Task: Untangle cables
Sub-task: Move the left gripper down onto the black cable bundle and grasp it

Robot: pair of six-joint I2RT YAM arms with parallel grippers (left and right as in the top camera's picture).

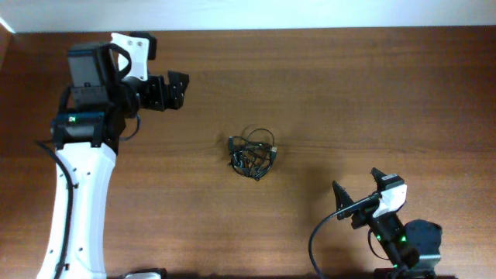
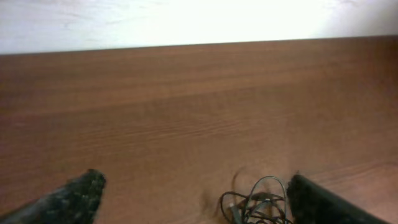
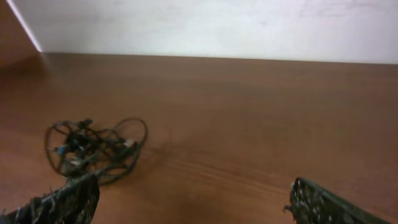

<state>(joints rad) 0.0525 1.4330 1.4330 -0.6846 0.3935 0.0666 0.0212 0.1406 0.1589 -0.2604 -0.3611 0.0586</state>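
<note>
The cables [image 1: 253, 154] lie as one small knotted black clump in the middle of the brown wooden table. The clump shows at the bottom of the left wrist view [image 2: 256, 204] and at the left of the right wrist view [image 3: 93, 149]. My left gripper [image 1: 177, 89] is open and empty, up and to the left of the clump. My right gripper [image 1: 358, 192] is open and empty, down and to the right of the clump. Neither gripper touches the cables.
The left arm's white link [image 1: 77, 217] runs along the left side of the table. The right arm's base [image 1: 407, 248] sits at the bottom right, with a thick black arm cable [image 1: 314, 244] looping beside it. A white wall [image 3: 217, 28] borders the far table edge.
</note>
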